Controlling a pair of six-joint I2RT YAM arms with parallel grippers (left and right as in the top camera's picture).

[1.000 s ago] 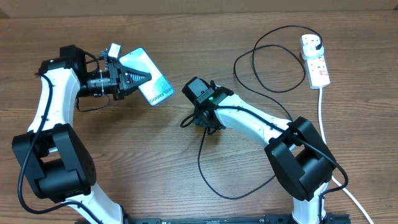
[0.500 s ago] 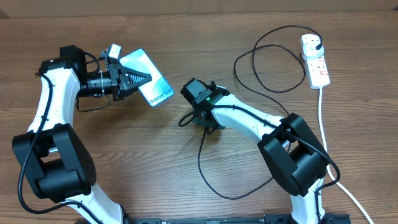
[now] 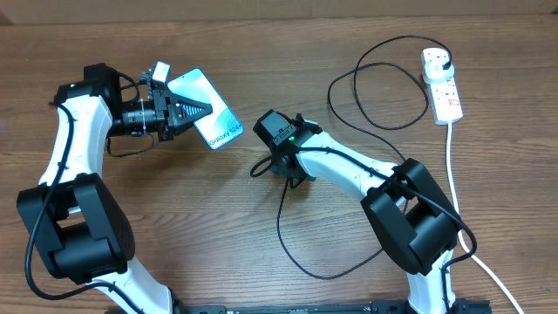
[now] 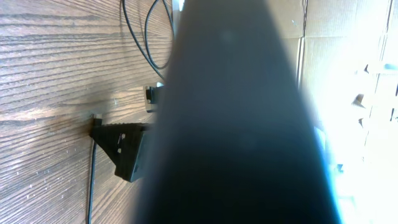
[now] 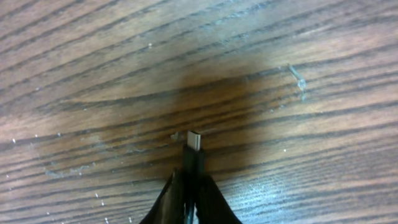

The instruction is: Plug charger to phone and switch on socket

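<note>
While the left gripper (image 3: 206, 108) clamps the phone (image 3: 225, 122), the right gripper (image 5: 191, 198) is closed on the charger (image 5: 193, 152) — connector tip poking out over the table (image 5: 311, 56). The socket (image 3: 442, 87) lies well apart.

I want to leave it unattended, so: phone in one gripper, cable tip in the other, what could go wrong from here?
The right gripper pinches the charger just behind its small tip; it may twist or slip when pressed in. The left gripper holds the phone by one side, so a push might shift it.
</note>
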